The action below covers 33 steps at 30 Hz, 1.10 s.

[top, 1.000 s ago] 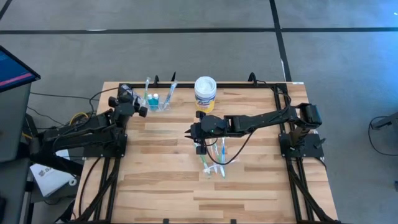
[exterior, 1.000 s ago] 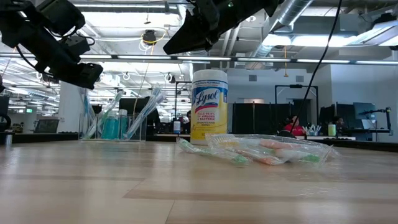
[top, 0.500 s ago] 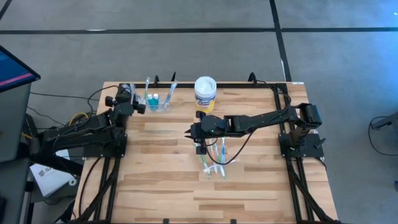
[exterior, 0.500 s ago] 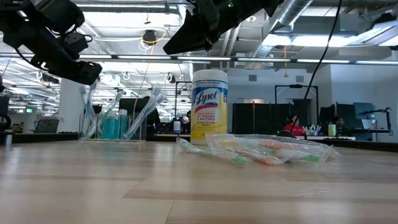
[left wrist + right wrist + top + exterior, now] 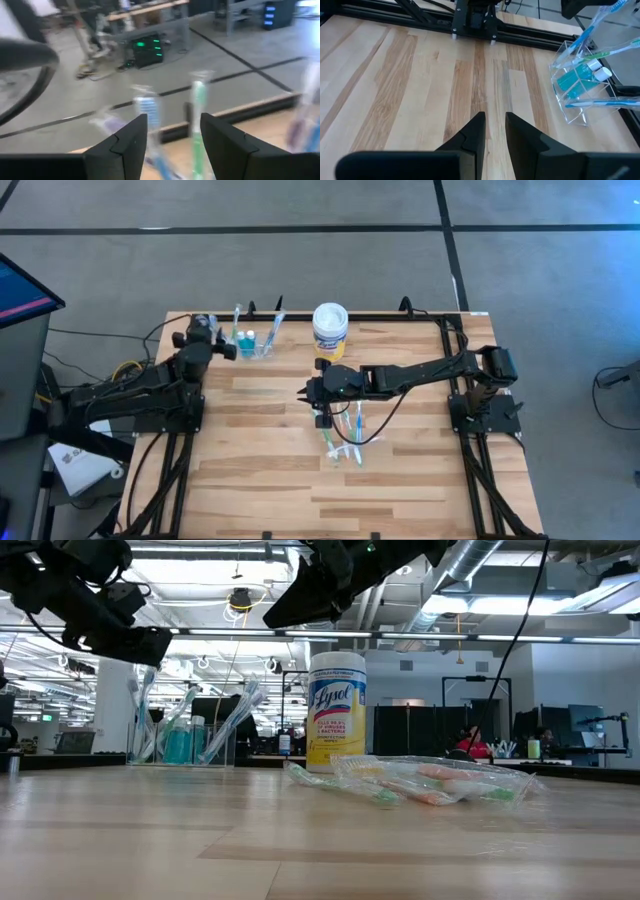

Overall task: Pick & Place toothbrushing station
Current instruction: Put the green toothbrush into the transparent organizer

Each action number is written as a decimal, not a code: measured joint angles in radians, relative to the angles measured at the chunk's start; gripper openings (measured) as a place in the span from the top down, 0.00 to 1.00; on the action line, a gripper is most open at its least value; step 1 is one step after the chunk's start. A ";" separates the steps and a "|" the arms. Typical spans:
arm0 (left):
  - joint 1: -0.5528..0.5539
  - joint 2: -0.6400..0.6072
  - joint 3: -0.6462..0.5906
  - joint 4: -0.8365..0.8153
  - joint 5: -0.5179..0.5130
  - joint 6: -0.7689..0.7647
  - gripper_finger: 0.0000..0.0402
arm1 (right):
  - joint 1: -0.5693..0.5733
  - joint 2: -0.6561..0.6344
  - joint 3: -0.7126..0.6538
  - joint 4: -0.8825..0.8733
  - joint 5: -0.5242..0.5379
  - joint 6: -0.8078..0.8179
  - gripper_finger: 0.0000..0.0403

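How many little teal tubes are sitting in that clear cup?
2: one tube and a second tube, side by side in the cup among the toothbrushes. Others may be hidden.

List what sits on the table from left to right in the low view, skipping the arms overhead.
Clear cup holding toothbrushes and teal tubes → yellow-labelled wipes tub → clear bag of toothbrushes lying flat on the wood.
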 joint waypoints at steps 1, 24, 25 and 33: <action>-0.007 0.000 0.000 0.000 0.028 -0.004 0.56 | 0.000 0.000 0.000 0.000 0.000 0.000 0.84; -0.259 0.003 -0.006 0.003 0.625 -0.153 0.56 | 0.002 -0.001 0.000 -0.167 -0.004 0.083 0.84; -0.273 0.003 -0.010 0.005 0.630 -0.162 0.56 | 0.003 -0.001 0.000 -0.189 -0.009 0.098 0.84; -0.352 0.002 -0.078 0.051 0.632 -0.238 0.56 | 0.005 -0.001 0.000 -0.325 -0.053 0.183 0.84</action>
